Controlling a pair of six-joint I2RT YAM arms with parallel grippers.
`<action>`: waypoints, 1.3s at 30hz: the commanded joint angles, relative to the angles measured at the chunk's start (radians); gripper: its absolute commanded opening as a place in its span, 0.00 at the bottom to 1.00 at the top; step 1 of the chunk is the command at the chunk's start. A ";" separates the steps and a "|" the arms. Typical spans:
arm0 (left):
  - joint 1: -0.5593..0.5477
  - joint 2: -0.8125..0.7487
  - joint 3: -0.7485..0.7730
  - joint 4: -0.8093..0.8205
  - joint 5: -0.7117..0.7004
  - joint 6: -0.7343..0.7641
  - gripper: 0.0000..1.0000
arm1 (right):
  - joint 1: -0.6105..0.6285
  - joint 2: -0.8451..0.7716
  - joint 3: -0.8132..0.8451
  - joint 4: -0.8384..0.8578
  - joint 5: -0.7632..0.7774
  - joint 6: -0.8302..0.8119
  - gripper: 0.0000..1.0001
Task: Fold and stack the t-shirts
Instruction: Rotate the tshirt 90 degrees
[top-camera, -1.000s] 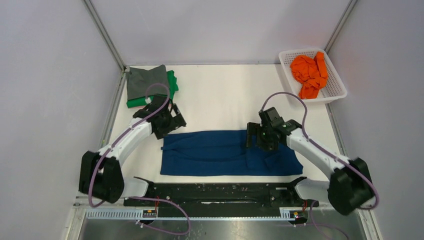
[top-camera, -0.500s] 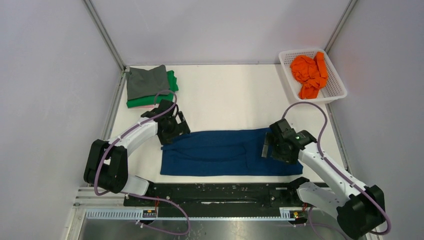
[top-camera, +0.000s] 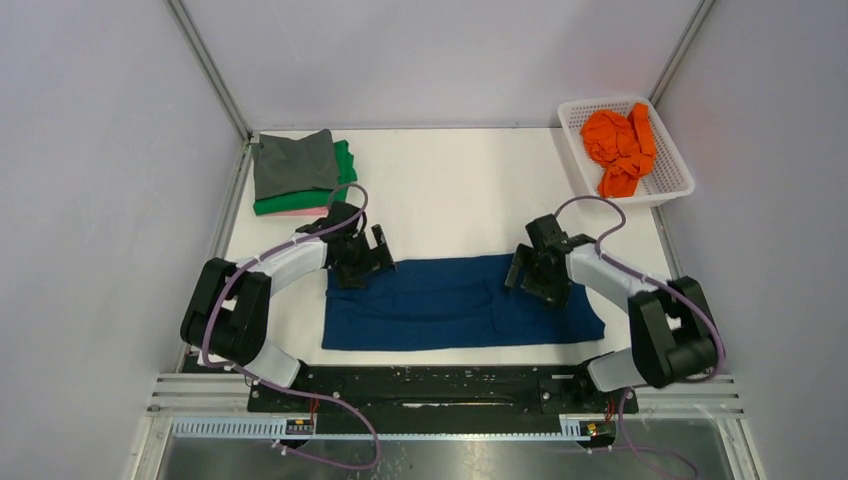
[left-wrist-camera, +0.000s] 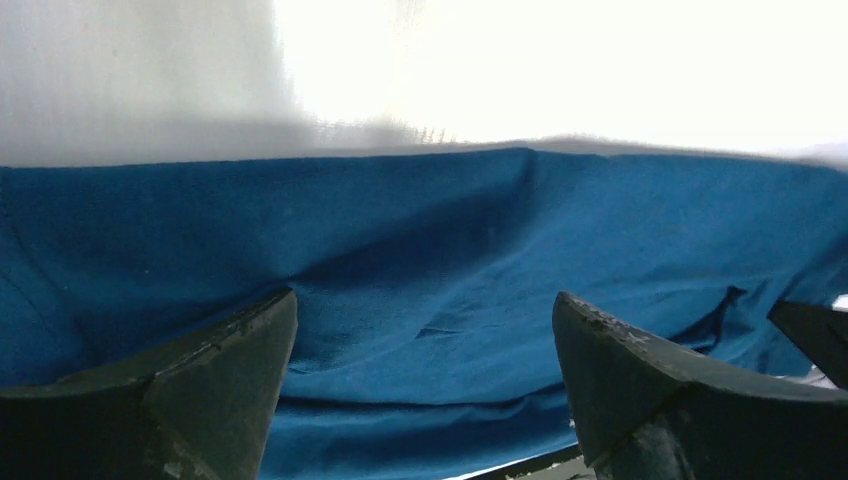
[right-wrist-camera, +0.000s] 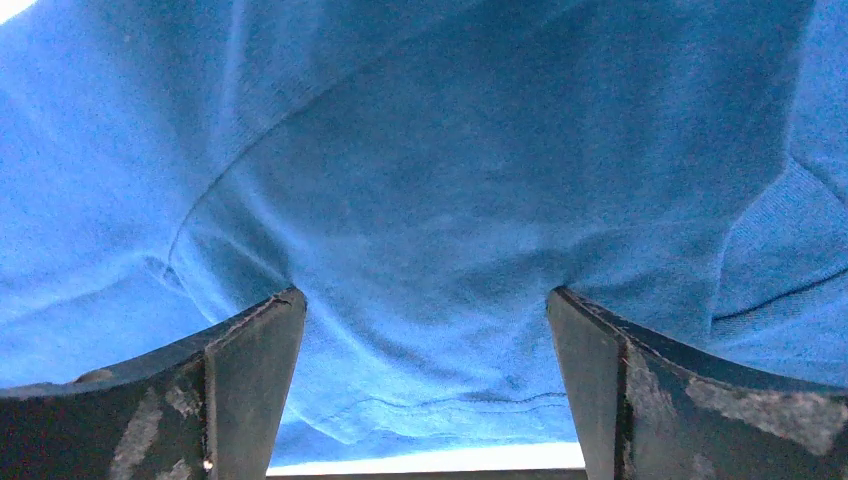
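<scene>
The folded dark blue cloth t-shirt (top-camera: 450, 315) is lying flat, white table (top-camera: 450, 200) beneath it. The left gripper (top-camera: 372, 258) is gaping wide at its far left corner, the right gripper (top-camera: 522, 270) near its far right corner, both holding nothing.

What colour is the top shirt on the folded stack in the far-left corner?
The top shirt is grey, clearest in the top external view.

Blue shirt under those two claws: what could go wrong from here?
The left gripper and right gripper stand open at the far edge of the blue shirt. They might pinch only the top layer, undoing the fold. The left one is close to the folded stack and might nudge it.
</scene>
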 joint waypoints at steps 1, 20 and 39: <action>-0.015 -0.015 -0.063 0.116 0.034 -0.073 0.99 | -0.064 0.211 0.133 0.164 -0.075 -0.035 1.00; -0.435 -0.124 -0.073 0.184 -0.158 -0.504 0.99 | 0.004 1.359 1.960 -0.399 -0.446 -0.166 0.99; -0.504 -0.542 -0.084 -0.142 -0.429 -0.348 0.99 | 0.200 0.636 1.108 -0.150 -0.099 -0.364 0.99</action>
